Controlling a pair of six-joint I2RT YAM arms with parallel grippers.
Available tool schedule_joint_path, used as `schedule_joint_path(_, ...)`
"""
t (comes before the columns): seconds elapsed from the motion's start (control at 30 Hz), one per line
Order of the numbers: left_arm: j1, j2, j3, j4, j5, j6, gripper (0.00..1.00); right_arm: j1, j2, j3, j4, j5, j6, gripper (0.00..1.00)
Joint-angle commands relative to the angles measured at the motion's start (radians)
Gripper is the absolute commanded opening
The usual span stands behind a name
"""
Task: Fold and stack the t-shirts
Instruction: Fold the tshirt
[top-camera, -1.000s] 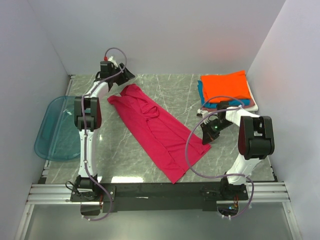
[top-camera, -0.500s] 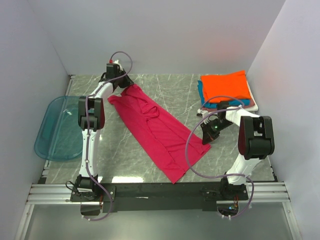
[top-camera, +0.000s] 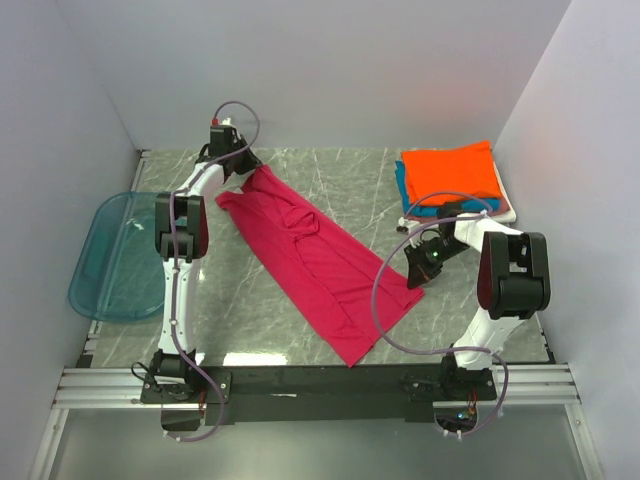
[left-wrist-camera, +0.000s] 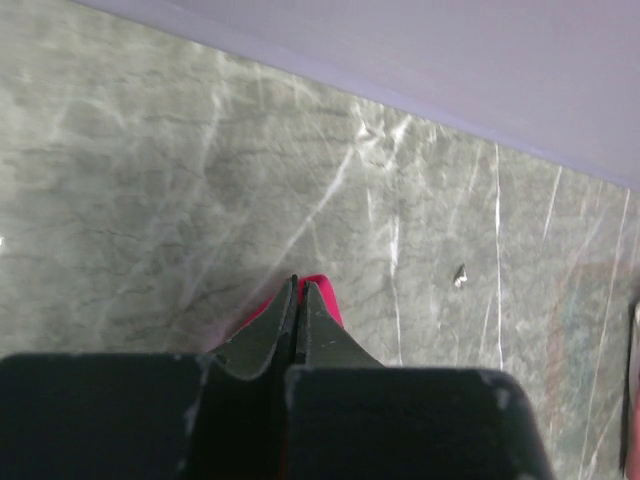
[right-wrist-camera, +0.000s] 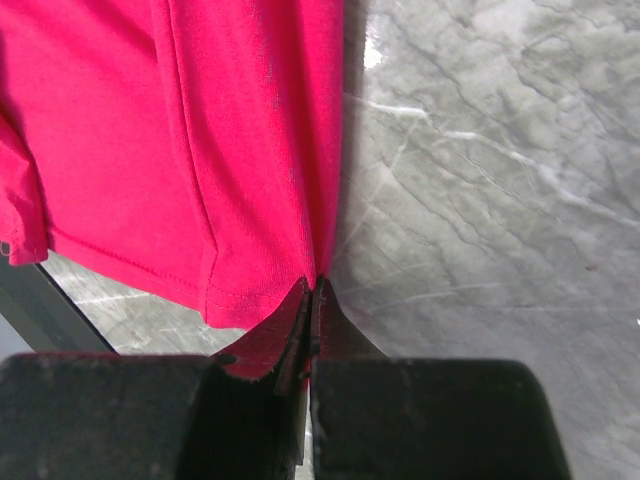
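Both left gripper (left-wrist-camera: 298, 288) and right gripper (right-wrist-camera: 312, 290) pinch magenta-red t-shirt (top-camera: 320, 260) edges.

The t-shirt (top-camera: 320, 262) is magenta-red; the table (top-camera: 340, 180), grey-veined marble.

Matt magenta cloth t-shirt (top-camera: 320, 262), glossy veined marble-look table (top-camera: 340, 180), smooth translucent plastic tray (top-camera: 110, 262)

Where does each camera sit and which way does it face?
Top external: above and behind, looking down at the table; left arm and right arm show.
Left wrist: on its arm, looking past the shut left gripper at table and back wall.
Right wrist: looking down past the shut right gripper at table.
All share the magenta-red t-shirt.
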Motion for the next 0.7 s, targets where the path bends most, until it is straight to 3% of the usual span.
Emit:
schedule_joint_path(0.0, 0.015, 0.026, 0.061, 0.039, -0.062, -0.023, 0.0, -0.015, -0.031, 0.016, -0.032, 0.033, -0.016, 0.0)
schedule_joint_path(0.33, 0.017, 0.072, 0.102, 0.056, -0.021, -0.055, 0.01, -0.026, -0.019, 0.025, -0.048, 0.025, -0.023, 0.0)
schedule_joint_path(0.37, 0.017, 0.071, 0.101, 0.059, -0.019, -0.061, 0.12, -0.026, -0.019, 0.028, -0.051, 0.021, -0.025, 0.06)
schedule_joint_path(0.4, 0.017, 0.069, 0.095, 0.059, -0.021, -0.072, 0.31, -0.026, -0.023, 0.034, -0.057, 0.013, -0.03, 0.12)
schedule_joint_path(0.43, 0.017, 0.065, 0.093, 0.064, -0.022, -0.07, 0.31, -0.026, -0.027, 0.032, -0.058, 0.013, -0.03, 0.18)
schedule_joint_path(0.47, 0.017, 0.051, 0.092, 0.068, -0.024, -0.067, 0.43, -0.026, -0.033, 0.034, -0.058, 0.012, -0.03, 0.3)
schedule_joint_path(0.5, 0.017, 0.042, 0.09, 0.071, -0.027, -0.062, 0.48, -0.026, -0.04, 0.035, -0.057, 0.013, -0.031, 0.36)
schedule_joint_path(0.57, 0.017, -0.001, 0.098, 0.073, -0.051, -0.035, 0.6, -0.026, -0.06, 0.037, -0.055, 0.024, -0.033, 0.46)
schedule_joint_path(0.67, 0.02, -0.097, 0.101, 0.067, -0.09, 0.043, 0.72, -0.026, -0.088, 0.045, -0.049, 0.051, -0.034, 0.52)
